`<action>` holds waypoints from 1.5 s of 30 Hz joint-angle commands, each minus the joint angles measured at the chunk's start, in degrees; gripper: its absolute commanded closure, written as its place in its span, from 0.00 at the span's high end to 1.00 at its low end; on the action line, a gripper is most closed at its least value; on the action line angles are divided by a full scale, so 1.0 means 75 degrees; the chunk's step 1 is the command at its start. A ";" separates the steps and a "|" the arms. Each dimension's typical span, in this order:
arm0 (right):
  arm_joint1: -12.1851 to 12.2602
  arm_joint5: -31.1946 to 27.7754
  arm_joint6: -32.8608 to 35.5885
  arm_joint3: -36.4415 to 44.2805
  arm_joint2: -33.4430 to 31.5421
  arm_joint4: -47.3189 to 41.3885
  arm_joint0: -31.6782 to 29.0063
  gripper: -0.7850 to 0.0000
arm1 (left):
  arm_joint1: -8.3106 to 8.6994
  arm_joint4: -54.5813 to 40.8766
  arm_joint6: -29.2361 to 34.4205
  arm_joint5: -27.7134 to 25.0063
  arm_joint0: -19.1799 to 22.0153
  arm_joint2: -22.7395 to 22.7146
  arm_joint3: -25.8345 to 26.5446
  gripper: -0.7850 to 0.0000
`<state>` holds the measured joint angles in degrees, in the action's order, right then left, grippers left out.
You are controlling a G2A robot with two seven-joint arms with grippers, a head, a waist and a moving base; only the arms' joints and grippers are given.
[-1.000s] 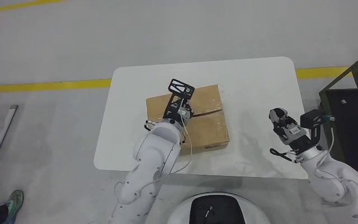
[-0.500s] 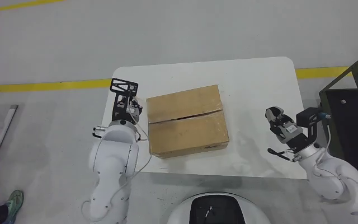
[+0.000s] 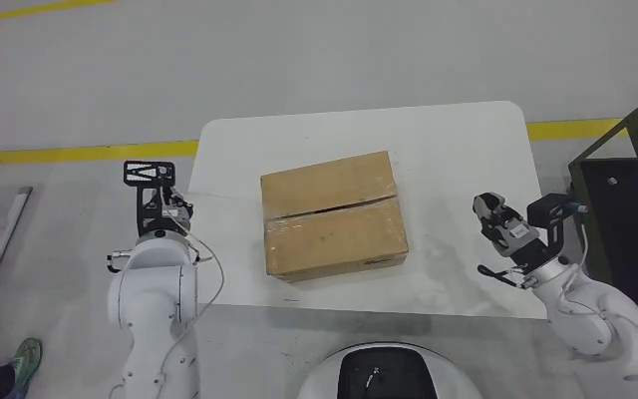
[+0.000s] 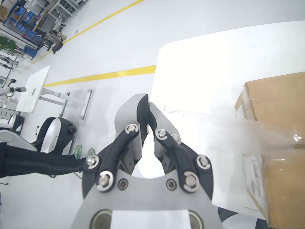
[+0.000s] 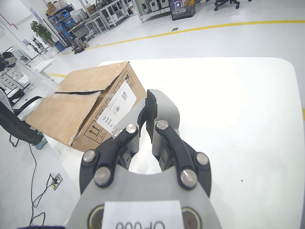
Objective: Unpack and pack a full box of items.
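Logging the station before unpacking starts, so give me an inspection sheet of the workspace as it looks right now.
Surface: white table, rounded corners.
Job's things: cardboard box mid-table, flaps down, seam split; clear tape loose at one end.
Clutter: nothing seen.
Grippers: left gripper shut, off the table's edge over the floor; right gripper shut, over the table, apart from the box.
Cables: cable runs to a floor socket.
Surroundings: yellow floor line; dark frame beside the table.

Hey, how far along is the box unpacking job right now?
Early. Done: a clear tape strip looks peeled off the seam of the box. In hand: the left gripper, shut, appears to hold that strip beside the table. Left: flaps still closed, nothing unpacked; the right gripper is shut, empty.
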<state>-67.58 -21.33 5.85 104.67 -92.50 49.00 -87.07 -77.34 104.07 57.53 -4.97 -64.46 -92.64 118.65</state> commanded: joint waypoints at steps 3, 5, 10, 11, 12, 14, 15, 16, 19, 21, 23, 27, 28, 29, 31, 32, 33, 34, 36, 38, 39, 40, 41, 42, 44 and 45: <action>0.0002 -0.0026 -0.0008 -0.0025 0.0022 0.0007 -0.0031 0.00 | 0.0024 0.0005 -0.0053 0.0063 -0.0060 -0.0332 -0.0192 0.00; 0.0002 -0.0039 -0.0026 -0.0030 0.0040 0.0024 -0.0053 0.00 | 0.0029 -0.0004 -0.0151 0.0166 -0.0057 -0.0440 -0.0270 0.00; 0.0008 -0.0042 -0.0057 -0.0084 0.0032 0.0067 -0.0118 0.00 | 0.0052 0.0005 -0.0238 0.0173 -0.0036 -0.0628 -0.0538 0.00; 0.0009 -0.0033 -0.0055 -0.0099 0.0019 0.0071 -0.0131 0.00 | 0.0057 0.0012 -0.0247 0.0179 -0.0035 -0.0669 -0.0586 0.00; 0.0011 -0.0032 -0.0063 -0.0106 0.0008 0.0066 -0.0140 0.00 | 0.0061 0.0025 -0.0252 0.0187 -0.0039 -0.0706 -0.0624 0.00; 0.0013 -0.0027 -0.0067 -0.0124 -0.0007 0.0067 -0.0155 0.00 | 0.0071 0.0082 -0.0247 0.0212 -0.0063 -0.0785 -0.0711 0.00; 0.0014 -0.0026 -0.0071 -0.0127 -0.0012 0.0064 -0.0160 0.00 | 0.0076 0.0125 -0.0239 0.0196 -0.0085 -0.0800 -0.0752 0.00; 0.0015 -0.0023 -0.0080 -0.0131 -0.0016 0.0062 -0.0167 0.00 | 0.0079 0.0143 -0.0231 0.0202 -0.0098 -0.0815 -0.0781 0.00; 0.0018 -0.0027 -0.0080 -0.0141 -0.0021 0.0073 -0.0183 0.00 | 0.0075 0.0084 -0.0277 0.0313 -0.0147 -0.0820 -0.0864 0.00; 0.0020 -0.0022 -0.0070 -0.0141 -0.0021 0.0084 -0.0190 0.00 | 0.0075 0.0085 -0.0315 0.0363 -0.0187 -0.0822 -0.0926 0.00; 0.0021 -0.0016 -0.0062 -0.0134 -0.0020 0.0079 -0.0193 0.00 | 0.0075 0.0074 -0.0303 0.0421 -0.0221 -0.0851 -0.0984 0.35; 0.0024 -0.0001 -0.0053 -0.0121 -0.0019 0.0092 -0.0197 0.00 | 0.0082 0.0064 -0.0251 0.0518 -0.0281 -0.0975 -0.0984 1.00; 0.0025 -0.0003 -0.0049 -0.0117 -0.0016 0.0094 -0.0196 0.00 | 0.0085 0.0061 -0.0250 0.0530 -0.0296 -0.1008 -0.0969 1.00; 0.0026 -0.0009 -0.0049 -0.0114 -0.0015 0.0098 -0.0192 0.00 | 0.0088 0.0069 -0.0233 0.0570 -0.0308 -0.1062 -0.0957 1.00; 0.0028 -0.0010 -0.0051 -0.0115 -0.0010 0.0120 -0.0184 0.00 | 0.0095 0.0082 -0.0242 0.0630 -0.0325 -0.1161 -0.0926 1.00; 0.0029 -0.0013 -0.0048 -0.0115 -0.0004 0.0127 -0.0178 0.00 | 0.0100 0.0083 -0.0253 0.0636 -0.0336 -0.1203 -0.0916 1.00; 0.0029 -0.0010 -0.0047 -0.0119 -0.0001 0.0127 -0.0173 0.00 | 0.0103 0.0063 -0.0252 0.0636 -0.0344 -0.1247 -0.0911 1.00; 0.0029 -0.0013 -0.0045 -0.0119 0.0005 0.0129 -0.0168 0.00 | 0.0108 0.0066 -0.0255 0.0646 -0.0348 -0.1298 -0.0895 1.00; 0.0031 -0.0018 -0.0042 -0.0122 0.0012 0.0133 -0.0160 0.00 | 0.0114 0.0044 -0.0273 0.0658 -0.0362 -0.1359 -0.0860 1.00; 0.0032 -0.0011 -0.0040 -0.0123 0.0019 0.0135 -0.0152 0.00 | 0.0116 0.0024 -0.0303 0.0676 -0.0368 -0.1375 -0.0803 1.00; 0.0032 -0.0009 -0.0039 -0.0128 0.0023 0.0133 -0.0146 0.00 | 0.0115 -0.0026 -0.0352 0.0612 -0.0368 -0.1311 -0.0734 1.00; 0.0032 -0.0006 -0.0035 -0.0139 0.0031 0.0131 -0.0137 0.00 | 0.0114 -0.0056 -0.0375 0.0557 -0.0366 -0.1235 -0.0672 1.00; 0.0032 -0.0002 -0.0020 -0.0151 0.0043 0.0141 -0.0123 0.00 | 0.0105 -0.0162 -0.0419 0.0458 -0.0354 -0.1074 -0.0589 1.00; 0.0032 -0.0002 -0.0008 -0.0174 0.0061 0.0147 -0.0104 0.00 | 0.0091 -0.0349 -0.0452 0.0437 -0.0336 -0.0933 -0.0549 1.00; 0.0029 -0.0012 0.0012 -0.0258 0.0130 0.0156 -0.0049 0.00 | 0.0028 -0.1117 -0.0488 0.0513 -0.0289 -0.0517 -0.0546 1.00; 0.0027 -0.0018 0.0028 -0.0318 0.0179 0.0186 -0.0007 0.00 | 0.0023 -0.1087 -0.0501 0.0385 -0.0254 -0.0285 -0.0552 1.00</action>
<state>-67.36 -21.40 5.96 102.72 -91.50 50.23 -87.41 -77.09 97.38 53.86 -0.79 -66.60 -96.90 114.63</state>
